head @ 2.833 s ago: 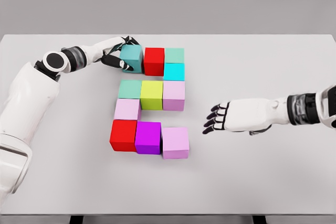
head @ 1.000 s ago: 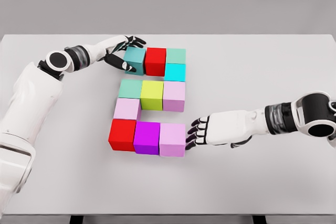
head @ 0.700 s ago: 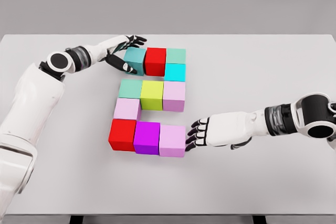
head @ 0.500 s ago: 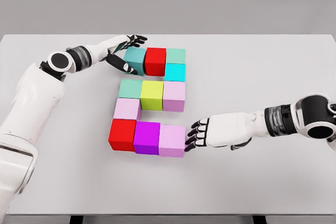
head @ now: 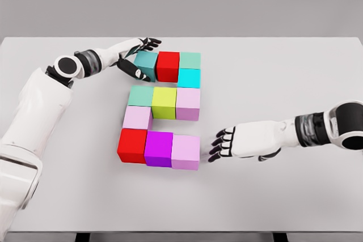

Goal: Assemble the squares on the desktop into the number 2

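Left hand [head: 138, 55] sits released beside the teal block [head: 146, 63]; right hand [head: 224, 144] hangs relaxed near the pink block [head: 186, 151] on the table [head: 283, 77].

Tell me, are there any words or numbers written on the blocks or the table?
No printed text anywhere: none on the colored blocks, the table, or the arms.
Only sign: the blocks themselves are laid out in the shape of a "2".

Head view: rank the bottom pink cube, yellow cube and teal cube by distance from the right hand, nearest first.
1. Bottom pink cube, just left of the right hand.
2. Yellow cube, middle row.
3. Teal cube, top-left corner, by the left hand.
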Motion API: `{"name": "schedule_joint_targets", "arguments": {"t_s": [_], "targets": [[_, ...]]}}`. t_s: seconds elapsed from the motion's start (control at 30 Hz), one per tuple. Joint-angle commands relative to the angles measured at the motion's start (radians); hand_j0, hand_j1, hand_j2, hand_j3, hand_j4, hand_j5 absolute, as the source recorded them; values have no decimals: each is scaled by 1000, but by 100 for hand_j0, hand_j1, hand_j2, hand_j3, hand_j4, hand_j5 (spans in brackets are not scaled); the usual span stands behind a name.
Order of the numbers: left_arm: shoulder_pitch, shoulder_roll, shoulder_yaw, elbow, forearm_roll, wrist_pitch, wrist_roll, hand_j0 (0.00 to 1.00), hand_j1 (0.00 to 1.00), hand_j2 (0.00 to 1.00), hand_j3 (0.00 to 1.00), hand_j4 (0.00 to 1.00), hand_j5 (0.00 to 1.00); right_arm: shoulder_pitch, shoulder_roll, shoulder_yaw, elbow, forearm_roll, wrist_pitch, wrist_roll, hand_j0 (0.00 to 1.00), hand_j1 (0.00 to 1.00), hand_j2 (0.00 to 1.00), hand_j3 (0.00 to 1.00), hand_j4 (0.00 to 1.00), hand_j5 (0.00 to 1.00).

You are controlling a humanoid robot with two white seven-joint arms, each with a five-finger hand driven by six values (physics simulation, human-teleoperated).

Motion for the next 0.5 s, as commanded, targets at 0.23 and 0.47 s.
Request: {"name": "schedule_joint_targets", "arguments": {"t_s": [0.23,0.47], "targets": [[-5,8,3,-5,-5,-3,0,99,99,99,99,99,99,133,-135,-459,189,-244,2,0,100,100,100,100,100,100],[2,7,2,-34,-59,-4,0,98,98,98,98,98,98,371,-170,-490,341,-420,2,0,100,100,100,100,100,100]]}}
